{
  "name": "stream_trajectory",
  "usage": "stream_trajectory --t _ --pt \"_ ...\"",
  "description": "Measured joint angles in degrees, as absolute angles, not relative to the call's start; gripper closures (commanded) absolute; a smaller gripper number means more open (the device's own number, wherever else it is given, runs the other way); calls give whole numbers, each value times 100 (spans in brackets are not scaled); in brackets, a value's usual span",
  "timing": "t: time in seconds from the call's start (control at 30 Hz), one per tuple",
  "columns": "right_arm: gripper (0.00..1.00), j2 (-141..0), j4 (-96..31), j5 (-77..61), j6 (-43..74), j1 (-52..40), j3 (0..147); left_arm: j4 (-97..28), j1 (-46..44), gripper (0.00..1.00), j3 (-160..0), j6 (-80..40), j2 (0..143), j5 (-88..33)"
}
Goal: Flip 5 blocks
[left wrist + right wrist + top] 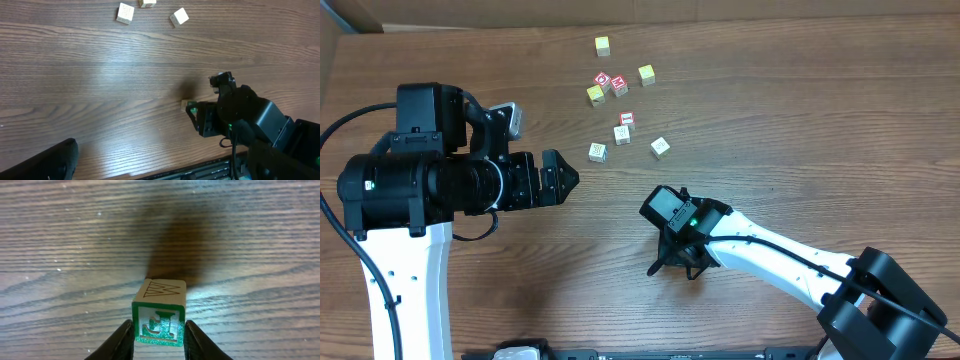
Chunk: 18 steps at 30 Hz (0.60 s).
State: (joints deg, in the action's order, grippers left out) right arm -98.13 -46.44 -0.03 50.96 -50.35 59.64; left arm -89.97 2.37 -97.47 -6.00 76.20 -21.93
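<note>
Right wrist view: right pincer [159,330] pinches the green-faced block [159,312] by its sides at bottom centre, down by the bench [70,235], presumably for turning; left pincer [563,180] gapes wide, idle, centre-left overhead.

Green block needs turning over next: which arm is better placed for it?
Right. The right gripper has its jaws against both sides of the green block; the left gripper hangs open, well away.
</note>
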Motion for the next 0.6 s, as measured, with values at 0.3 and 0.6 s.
stream_trajectory --t 0.3,0.6 --pt "55 -9813 -4519 -1 5096 -5035 5961 -8997 237 0 -9747 -600 7620 -2193" --pt "61 -9907 -4501 -3 5092 -5035 5959 -8997 237 0 -9747 -600 7620 -2193"
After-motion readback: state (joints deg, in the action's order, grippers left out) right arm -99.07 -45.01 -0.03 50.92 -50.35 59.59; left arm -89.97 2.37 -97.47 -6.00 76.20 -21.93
